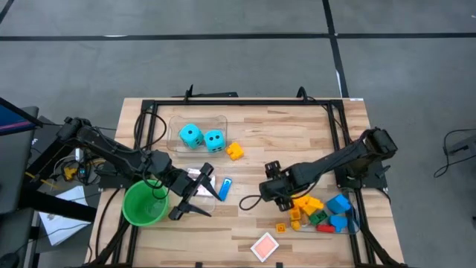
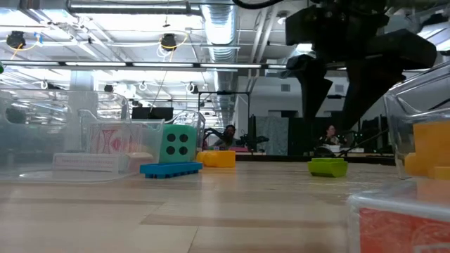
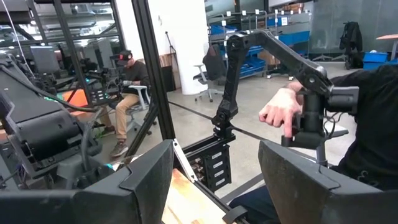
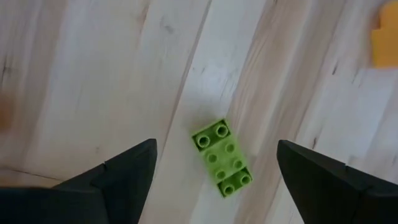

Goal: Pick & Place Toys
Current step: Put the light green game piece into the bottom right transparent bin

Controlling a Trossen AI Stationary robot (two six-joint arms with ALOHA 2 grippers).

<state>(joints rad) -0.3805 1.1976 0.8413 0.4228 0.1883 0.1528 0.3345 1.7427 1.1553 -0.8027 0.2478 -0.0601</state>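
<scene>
STEP: right hand (image 4: 214, 171) open, poised over green brick (image 4: 222, 157) lying on worktop (image 1: 297, 134) at 5 o'clock | NEXT: descend, straddle, close | LEFT: hand (image 1: 192, 195) open, empty, beside cup (image 1: 143, 204) | COUNT: two dice (image 1: 201, 137), one card (image 1: 265, 246), two green bricks

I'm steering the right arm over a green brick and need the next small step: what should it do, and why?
Probably lower the right gripper straight down onto the green brick, then close. The wrist view shows its jaws open, with the brick lying flat on the table between them, untouched and at a slight angle; a small wrist turn first may help.
</scene>
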